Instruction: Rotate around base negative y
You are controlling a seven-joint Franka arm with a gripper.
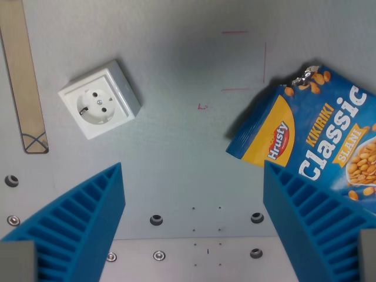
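Observation:
My gripper (pixel 194 176) is open, with its two blue ribbed fingers (pixel 82 217) at the bottom corners of the wrist view and nothing between them. A white wall socket (pixel 100 98) lies on the grey table at the wrist view's upper left, turned at an angle. A blue and yellow bag of peanuts (pixel 311 138), torn open at its top corner, lies at the wrist view's right, partly behind the right finger (pixel 311 217).
A beige strip (pixel 23 76) runs down the wrist view's left edge. Thin red marks (pixel 247 59) are drawn on the grey table (pixel 188 135). Several bolt holes (pixel 155 220) line the table's near edge.

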